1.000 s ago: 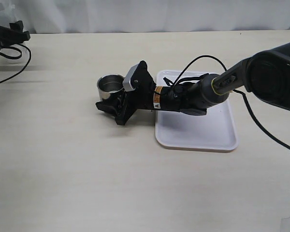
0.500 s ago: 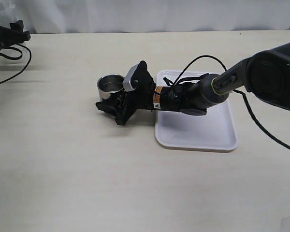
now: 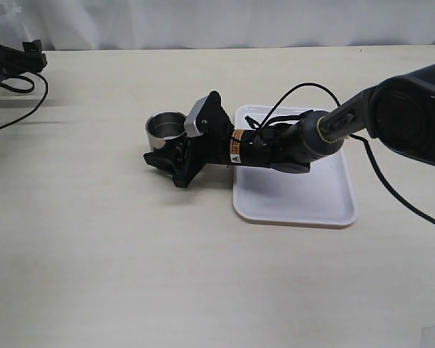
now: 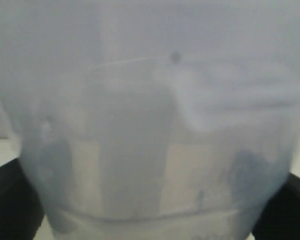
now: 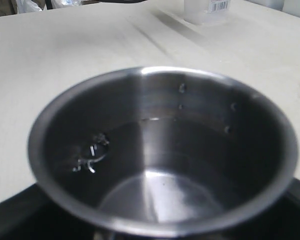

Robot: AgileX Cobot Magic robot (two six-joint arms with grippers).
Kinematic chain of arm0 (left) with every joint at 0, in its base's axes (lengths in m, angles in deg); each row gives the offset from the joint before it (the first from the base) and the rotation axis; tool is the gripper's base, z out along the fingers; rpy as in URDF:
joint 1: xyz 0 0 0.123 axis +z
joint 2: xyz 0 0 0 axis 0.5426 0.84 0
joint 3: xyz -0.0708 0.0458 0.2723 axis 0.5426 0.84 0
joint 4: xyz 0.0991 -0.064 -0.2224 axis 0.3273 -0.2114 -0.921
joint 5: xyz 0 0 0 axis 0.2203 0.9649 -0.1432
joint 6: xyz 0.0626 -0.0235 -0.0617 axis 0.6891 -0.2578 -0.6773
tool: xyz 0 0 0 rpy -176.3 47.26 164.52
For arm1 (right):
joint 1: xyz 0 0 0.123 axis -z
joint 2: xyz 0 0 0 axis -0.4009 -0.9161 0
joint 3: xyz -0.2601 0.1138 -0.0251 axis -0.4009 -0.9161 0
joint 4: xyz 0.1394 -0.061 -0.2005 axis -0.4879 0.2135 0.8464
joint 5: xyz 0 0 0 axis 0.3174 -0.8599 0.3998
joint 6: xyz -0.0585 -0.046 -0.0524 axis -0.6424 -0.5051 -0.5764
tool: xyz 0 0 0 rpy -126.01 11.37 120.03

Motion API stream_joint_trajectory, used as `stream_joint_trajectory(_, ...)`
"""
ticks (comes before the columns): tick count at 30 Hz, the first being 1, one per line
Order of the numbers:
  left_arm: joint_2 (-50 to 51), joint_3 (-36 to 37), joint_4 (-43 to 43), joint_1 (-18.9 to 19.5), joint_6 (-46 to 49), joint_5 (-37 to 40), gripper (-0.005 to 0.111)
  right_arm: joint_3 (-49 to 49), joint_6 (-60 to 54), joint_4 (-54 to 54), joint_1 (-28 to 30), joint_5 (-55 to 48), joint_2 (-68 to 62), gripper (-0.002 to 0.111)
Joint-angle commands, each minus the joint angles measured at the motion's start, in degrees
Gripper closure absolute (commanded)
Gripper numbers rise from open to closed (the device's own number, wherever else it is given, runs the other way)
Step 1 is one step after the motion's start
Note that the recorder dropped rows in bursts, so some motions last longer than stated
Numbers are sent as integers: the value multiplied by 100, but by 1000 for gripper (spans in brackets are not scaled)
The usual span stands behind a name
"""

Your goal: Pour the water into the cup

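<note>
— Whereabouts of the cup (image 3: 164, 130)?
— Upright on the table (image 3: 94, 254), just beside the white tray (image 3: 297, 199), off it, on the tray's left in the exterior view.
— Held by the right gripper (image 5: 150, 220)?
— Clamped between black fingers, low on the wall. Far finger hidden behind the steel in the exterior view; both cropped to dark corners in the right wrist view.
— Anything inside?
— Water (image 5: 155, 145), shallow, hard to make out but for a few glints, plus droplets on the inner wall.
— And the left gripper (image 4: 147, 215)?
— Well apart, at the table's far left corner, partly cut off by the frame edge. Pinching a translucent beaker (image 4: 150, 125), too close to the lens, blurring nearly everything; only dark finger edges visible at either side. Liquid level in there: cannot tell.
</note>
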Motion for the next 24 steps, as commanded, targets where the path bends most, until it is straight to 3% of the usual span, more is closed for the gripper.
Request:
stream_joint_trajectory(1, -31, 65, 31, 17, -119, 48, 19, -16, 41, 78, -1, -224, -48, 104)
stream_joint_trajectory(10, -776, 1279, -14, 17, 22, -671, 19, -16, 41, 78, -1, -224, -48, 104)
stream_joint_trajectory(24, -3663, 3788, -16, 17, 147, -898, 19, -16, 41, 78, -1, -224, -48, 104)
